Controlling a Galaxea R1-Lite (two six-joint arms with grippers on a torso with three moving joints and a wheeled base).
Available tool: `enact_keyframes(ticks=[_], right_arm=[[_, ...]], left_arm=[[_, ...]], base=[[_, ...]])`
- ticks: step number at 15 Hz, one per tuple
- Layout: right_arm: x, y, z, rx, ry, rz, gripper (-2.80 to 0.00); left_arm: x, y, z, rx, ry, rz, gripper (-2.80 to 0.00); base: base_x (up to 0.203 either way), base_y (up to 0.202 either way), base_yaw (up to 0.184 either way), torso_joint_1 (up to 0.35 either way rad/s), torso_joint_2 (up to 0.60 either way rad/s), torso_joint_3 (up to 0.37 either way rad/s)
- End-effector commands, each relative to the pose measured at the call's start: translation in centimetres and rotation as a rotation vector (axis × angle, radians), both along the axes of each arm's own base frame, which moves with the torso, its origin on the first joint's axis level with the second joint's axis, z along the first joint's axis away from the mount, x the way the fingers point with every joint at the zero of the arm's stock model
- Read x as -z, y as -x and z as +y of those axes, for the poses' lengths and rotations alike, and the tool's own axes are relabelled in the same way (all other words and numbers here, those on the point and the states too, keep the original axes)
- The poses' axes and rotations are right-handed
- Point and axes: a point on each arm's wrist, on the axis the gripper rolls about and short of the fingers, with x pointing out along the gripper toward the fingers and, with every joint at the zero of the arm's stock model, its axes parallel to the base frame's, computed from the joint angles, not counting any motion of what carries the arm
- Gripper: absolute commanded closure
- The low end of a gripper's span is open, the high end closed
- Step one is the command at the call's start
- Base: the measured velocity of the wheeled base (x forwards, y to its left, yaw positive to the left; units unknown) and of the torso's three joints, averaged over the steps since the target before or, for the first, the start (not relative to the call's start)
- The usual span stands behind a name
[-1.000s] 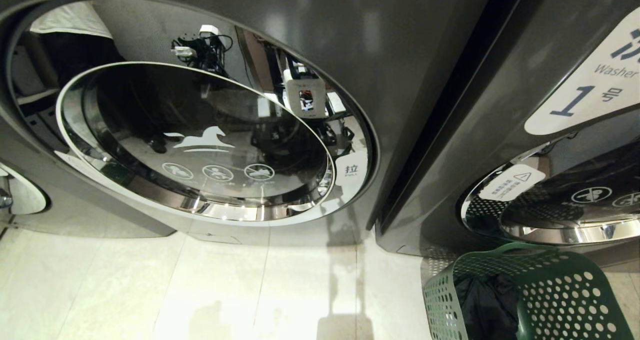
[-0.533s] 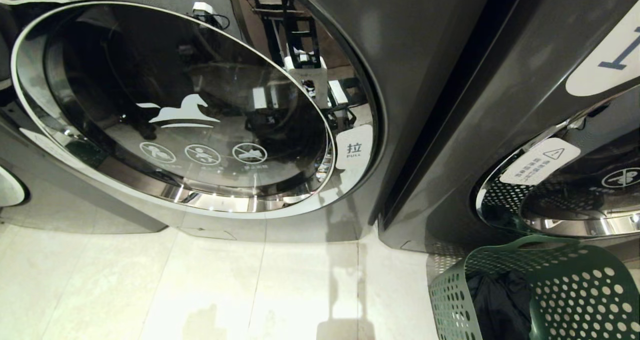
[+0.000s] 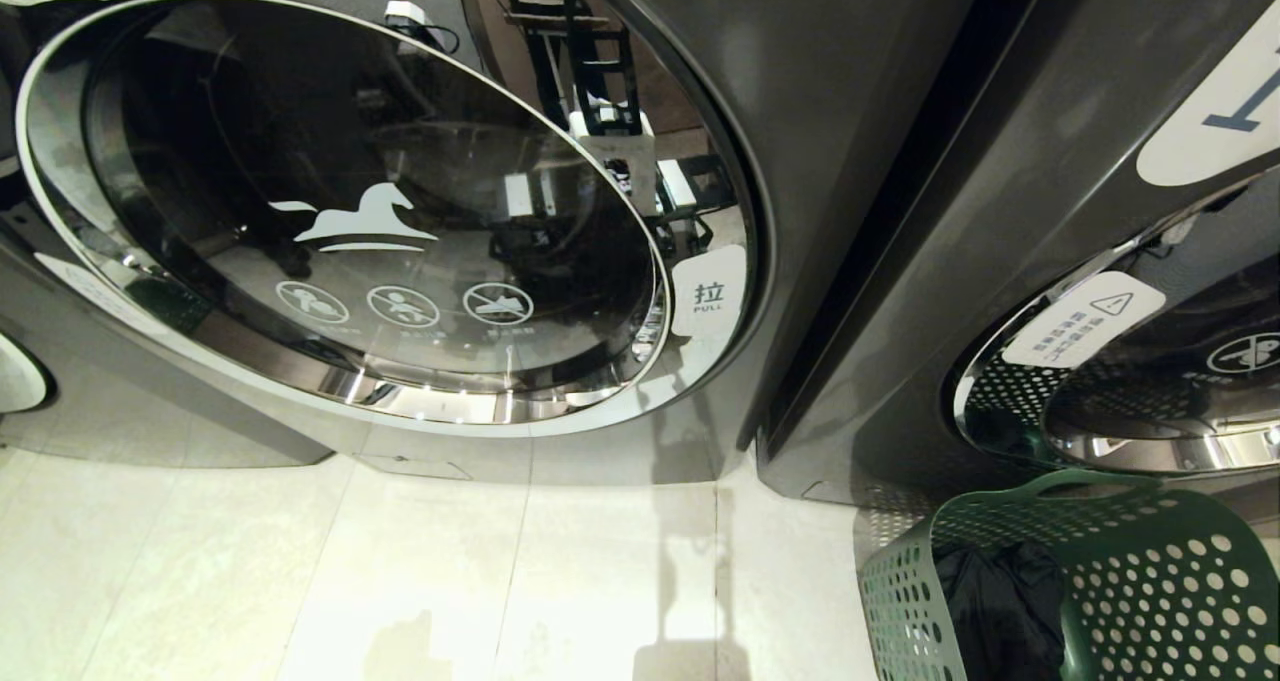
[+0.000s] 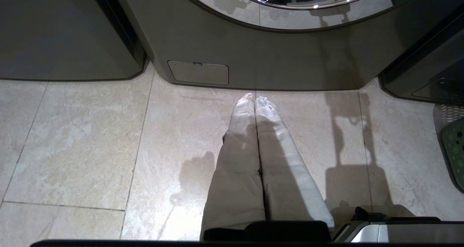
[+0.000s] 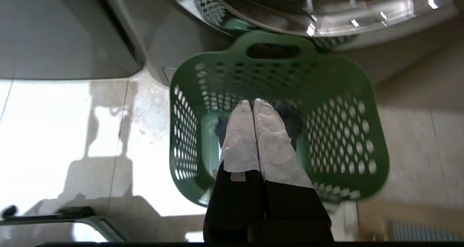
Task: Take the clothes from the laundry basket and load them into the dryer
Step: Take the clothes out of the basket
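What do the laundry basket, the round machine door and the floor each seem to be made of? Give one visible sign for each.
Laundry basket: looks like moulded green plastic, matt; walls pierced with even round holes and a cut-out handle.
Machine door: probably dark glass in a polished metal ring; it mirrors the room and the ring gleams.
Floor: likely glazed stone or ceramic tile; pale veining, thin joint lines, soft sheen.
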Motion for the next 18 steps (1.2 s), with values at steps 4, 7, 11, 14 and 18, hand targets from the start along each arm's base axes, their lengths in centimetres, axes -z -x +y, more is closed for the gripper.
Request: enact_keyframes(ticks=[4, 7, 11, 14, 18], right_arm=[[-5.1, -8.4, -0.3, 0.245, -0.324, 0.574, 0.00], [-4.1, -13.3, -0.7, 0.490, -0.430, 0.837, 0.00], [-3.2, -15.8, -4.5, 0.846, -0.525, 0.899, 0.00], [-1.4, -18.4, -9.0, 0.764, -0.598, 1.005, -0.40], [4.7, -22.9, -13.3, 0.653, -0.621, 1.094, -2.80]], left_arm=[[0.0, 0.0, 0.0, -0.001, 0.000, -0.001, 0.00], [0.0, 0.0, 0.0, 0.000, 0.000, -0.002, 0.00], [0.0, 0.0, 0.0, 0.000, 0.000, -0.002, 0.00], [0.0, 0.0, 0.0, 0.000, 0.000, -0.002, 0.00], [0.0, 0.0, 0.0, -0.001, 0.000, -0.002, 0.00]], base=[[0.000, 0.000, 0.000, 0.000, 0.00, 0.000], [0.000, 0.000, 0.000, 0.000, 0.00, 0.000], [0.000, 0.000, 0.000, 0.000, 0.00, 0.000], [0.000, 0.000, 0.000, 0.000, 0.00, 0.000], [0.000, 0.000, 0.000, 0.000, 0.00, 0.000]])
